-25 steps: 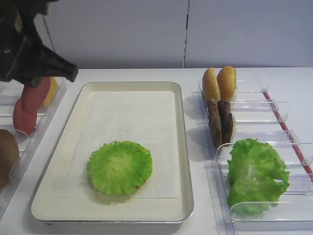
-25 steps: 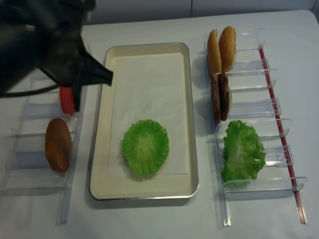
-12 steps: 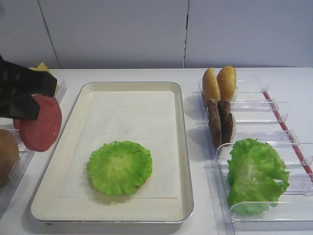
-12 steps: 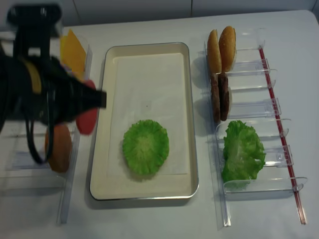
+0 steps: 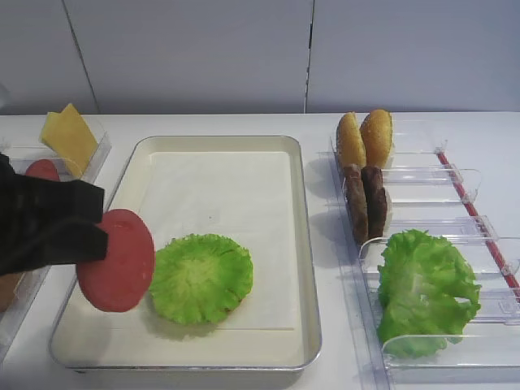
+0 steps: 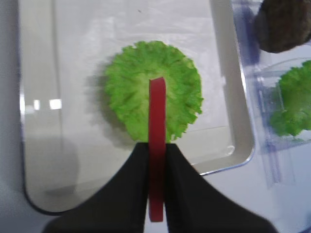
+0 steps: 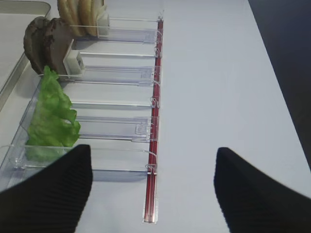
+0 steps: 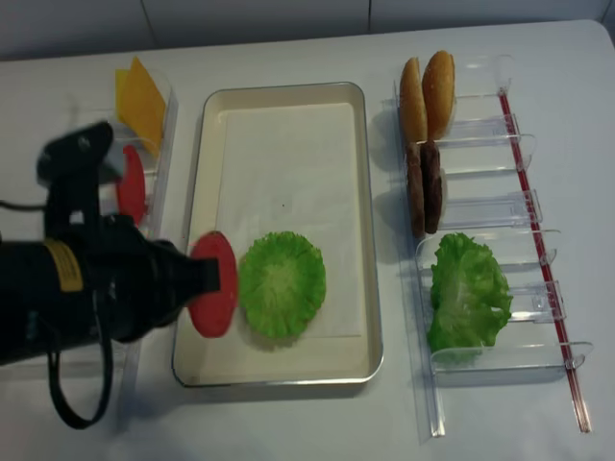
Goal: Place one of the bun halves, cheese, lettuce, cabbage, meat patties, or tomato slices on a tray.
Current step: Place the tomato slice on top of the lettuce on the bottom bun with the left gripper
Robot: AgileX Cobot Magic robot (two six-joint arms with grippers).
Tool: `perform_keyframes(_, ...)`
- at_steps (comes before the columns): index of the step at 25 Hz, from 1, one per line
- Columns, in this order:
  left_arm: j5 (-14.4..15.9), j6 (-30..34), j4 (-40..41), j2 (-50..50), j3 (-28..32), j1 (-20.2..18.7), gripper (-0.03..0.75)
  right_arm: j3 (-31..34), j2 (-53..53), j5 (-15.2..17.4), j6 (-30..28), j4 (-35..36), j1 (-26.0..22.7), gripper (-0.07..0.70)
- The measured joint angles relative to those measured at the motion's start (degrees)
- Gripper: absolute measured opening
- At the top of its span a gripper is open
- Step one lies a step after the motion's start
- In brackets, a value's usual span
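**Tomato slice held over the tray**

The left gripper (image 6: 156, 167) is clamped on a tomato slice (image 5: 117, 260), held on edge above the tray (image 5: 302, 244), just beside the round lettuce leaf (image 5: 201, 276) on the liner. The right gripper's (image 7: 150, 189) fingers stand wide apart, holding nothing.

The left gripper (image 6: 156, 194) is swinging over from the bins on the left with a tomato slice (image 5: 116, 261) pinched on edge, and it's now hanging over the tray (image 5: 302, 244) just beside the round lettuce leaf (image 5: 201, 276), uncovering the cheese (image 5: 71, 138).
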Motion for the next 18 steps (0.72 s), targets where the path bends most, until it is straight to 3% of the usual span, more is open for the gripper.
perform_keyframes(5, -7.7, 13.5, -16.2, 0.0, 4.6, 0.0, 0.08, 0.0, 0.0, 0.0, 0.0, 0.0, 0.0, 0.543)
perform_keyframes(9, -10.6, 19.1, -21.1, 0.0, 5.5, 0.0, 0.08, 0.0, 0.0, 0.0, 0.0, 0.0, 0.0, 0.543)
perform_keyframes(15, -12.1, 23.7, -25.3, 2.1, 5.5, 0.5, 0.08, 0.0, 0.0, 0.0, -0.4, 0.0, 0.0, 0.543)
perform_keyframes(18, -11.2, 35.3, -35.6, 4.9, 5.6, 2.5, 0.08, 0.0, 0.0, 0.0, -0.4, 0.0, 0.0, 0.543)
